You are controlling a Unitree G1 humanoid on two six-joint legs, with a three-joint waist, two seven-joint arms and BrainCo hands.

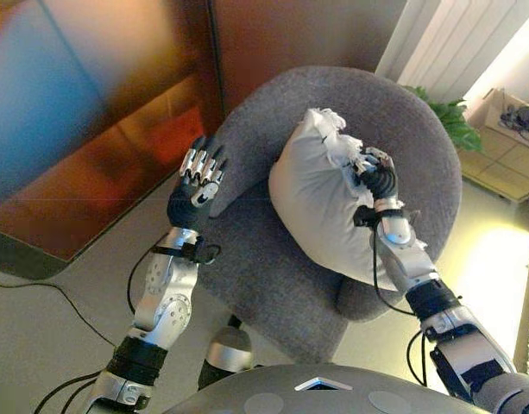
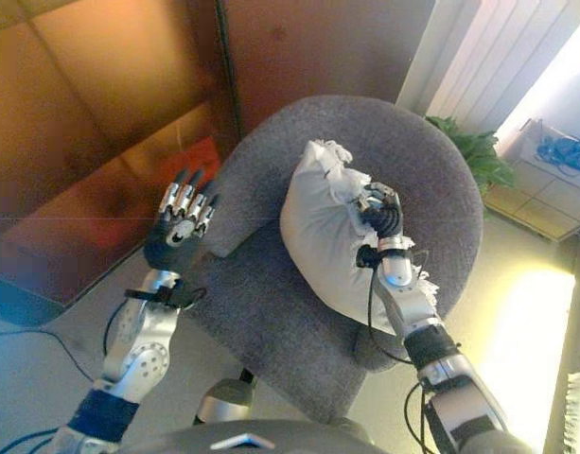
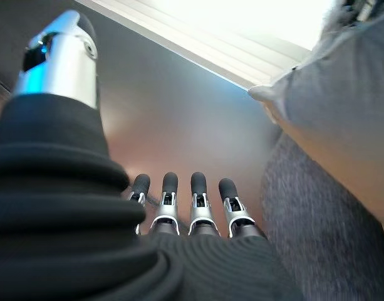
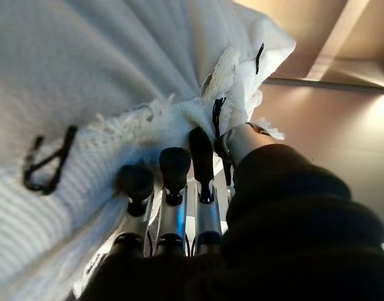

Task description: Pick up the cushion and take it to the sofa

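A white cushion (image 1: 311,198) with a frilled edge stands tilted on the seat of the grey round sofa chair (image 1: 273,276), leaning toward its backrest. My right hand (image 1: 378,177) is at the cushion's upper right edge, shut on a bunch of its fabric. In the right wrist view its fingers (image 4: 173,169) press into the white cloth (image 4: 85,75) with the thumb pinching beside them. My left hand (image 1: 199,177) is open with straight fingers (image 3: 198,200), raised by the chair's left arm, apart from the cushion (image 3: 342,94).
A brown wooden wall panel (image 1: 100,129) runs behind and left of the chair. A green plant (image 1: 445,116) and a low cabinet (image 1: 514,121) stand at the back right below a white blind (image 1: 454,43). Pale floor surrounds the chair.
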